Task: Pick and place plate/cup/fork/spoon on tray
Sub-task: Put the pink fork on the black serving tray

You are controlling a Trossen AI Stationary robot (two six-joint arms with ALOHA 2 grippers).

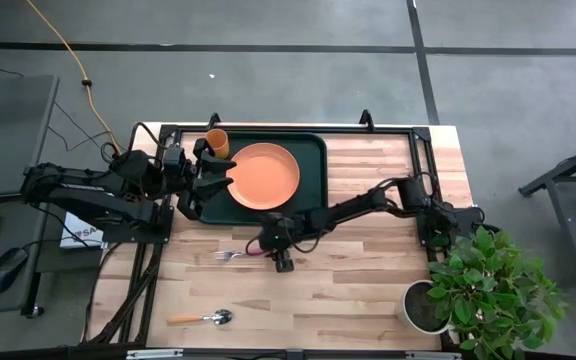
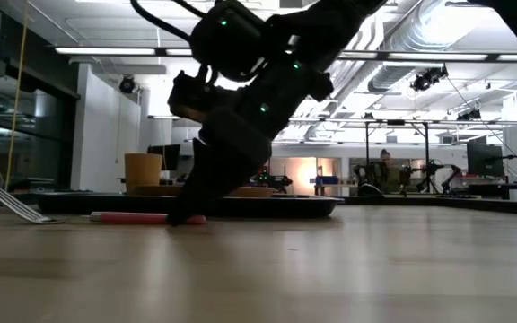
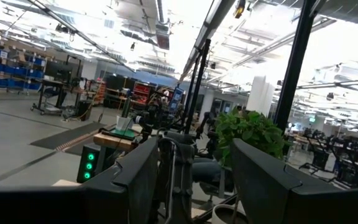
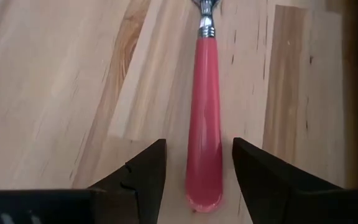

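The pink-handled fork (image 1: 236, 256) lies flat on the wooden table, just near of the dark green tray (image 1: 313, 150). The tray holds the orange plate (image 1: 265, 176) and the orange cup (image 1: 216, 142), which stands in the tray's far left corner. My right gripper (image 4: 199, 147) is down at the table and open. Its fingers stand on either side of the free end of the fork's handle (image 4: 204, 155) with gaps on both sides. My left gripper (image 1: 206, 176) is open and empty over the tray's left edge. The spoon (image 1: 204, 318) lies near the table's near edge.
A potted plant (image 1: 488, 285) stands at the table's near right corner. Bare wood lies between the fork and the spoon and to the right of the tray. In the low view the fork's tines (image 2: 16, 205) point away from my right gripper (image 2: 187, 213).
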